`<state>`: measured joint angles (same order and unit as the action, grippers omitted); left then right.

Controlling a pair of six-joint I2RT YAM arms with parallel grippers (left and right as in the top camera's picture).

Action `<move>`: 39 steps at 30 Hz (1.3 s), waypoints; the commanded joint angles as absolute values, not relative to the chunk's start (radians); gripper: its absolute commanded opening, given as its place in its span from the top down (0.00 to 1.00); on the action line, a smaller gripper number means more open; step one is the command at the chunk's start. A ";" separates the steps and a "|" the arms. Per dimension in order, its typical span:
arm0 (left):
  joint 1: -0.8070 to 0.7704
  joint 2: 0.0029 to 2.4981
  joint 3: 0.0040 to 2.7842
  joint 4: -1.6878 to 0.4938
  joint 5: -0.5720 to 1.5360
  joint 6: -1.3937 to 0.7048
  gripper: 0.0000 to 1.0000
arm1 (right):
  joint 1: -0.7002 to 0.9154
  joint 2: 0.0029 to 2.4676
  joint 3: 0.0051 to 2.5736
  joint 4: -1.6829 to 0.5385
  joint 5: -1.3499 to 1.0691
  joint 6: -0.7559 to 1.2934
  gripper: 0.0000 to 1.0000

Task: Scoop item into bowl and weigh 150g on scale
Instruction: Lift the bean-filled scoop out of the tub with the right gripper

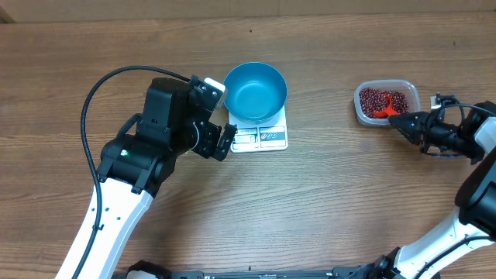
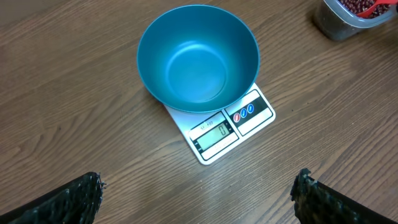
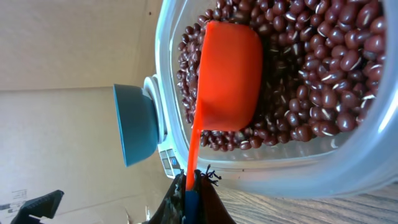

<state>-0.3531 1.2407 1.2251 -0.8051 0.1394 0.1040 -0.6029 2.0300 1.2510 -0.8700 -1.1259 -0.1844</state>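
At far right, the right gripper (image 1: 401, 119) is pinching the scoop (image 3: 228, 74) in the beans (image 3: 317, 68); the left gripper (image 1: 226, 142) is gaping wide.

Overhead: scale (image 1: 260, 140) mostly hidden under bowl (image 1: 256, 89), only front strip shows; display too small to read. L wrist view: tub (image 2: 333, 25) cut off at top-R corner; left pincer (image 2: 199, 199) shows just fingertips (image 2: 68, 202) at btm edge. R wrist view: scoop (image 3: 227, 74) handle end buried in right pincer (image 3: 189, 194); beans (image 3: 311, 68) beneath scoop hidden; tub runs off top & R edges.
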 commanded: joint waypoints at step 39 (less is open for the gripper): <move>-0.356 1.224 1.227 -0.805 0.154 0.097 0.00 | -0.655 2.033 1.263 -0.981 -1.396 -0.341 0.97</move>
<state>-0.3531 1.2407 1.2251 -0.8051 0.1394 0.1040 -0.6529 2.0300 1.2510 -0.9810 -1.3254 -0.2920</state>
